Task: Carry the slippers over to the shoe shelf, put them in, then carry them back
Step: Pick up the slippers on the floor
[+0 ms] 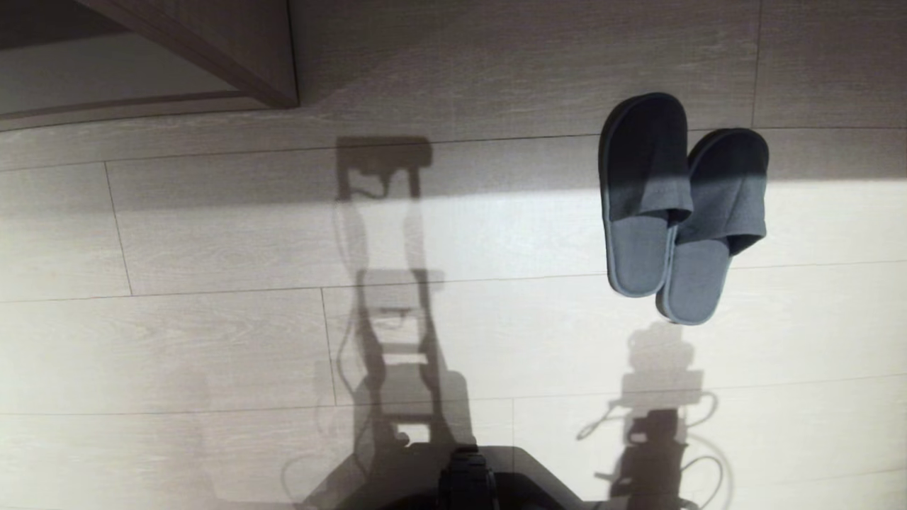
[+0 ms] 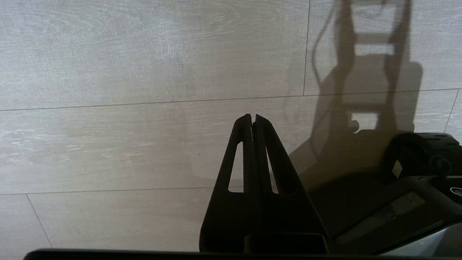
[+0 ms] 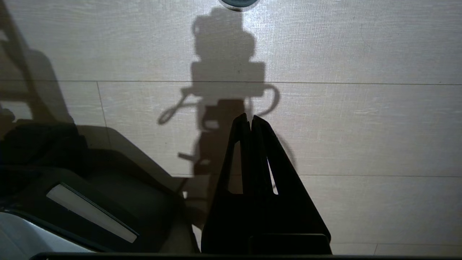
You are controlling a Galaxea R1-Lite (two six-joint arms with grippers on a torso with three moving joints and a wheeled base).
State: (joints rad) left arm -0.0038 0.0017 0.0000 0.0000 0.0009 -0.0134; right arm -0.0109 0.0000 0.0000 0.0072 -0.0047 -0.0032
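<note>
The slippers (image 1: 646, 177) lie side by side on the floor at the right of the head view, grey-blue, heels toward me, the left one overlapping the other's edge. Their toe ends are in shadow. A heel tip of the slippers (image 3: 238, 3) shows at the far edge of the right wrist view. My right gripper (image 3: 249, 116) hangs shut and empty over bare floor, short of that heel. My left gripper (image 2: 252, 116) is shut and empty too, over floor boards. Neither gripper shows in the head view. A corner of the shoe shelf (image 1: 212, 71), with a pale base board, sits at the far left.
Pale wood-look floor boards (image 1: 212, 340) spread all around, half in sunlight with my own shadow across them. My dark base (image 1: 468, 482) shows at the near edge, and the base (image 2: 397, 202) stands beside each gripper in the wrist views.
</note>
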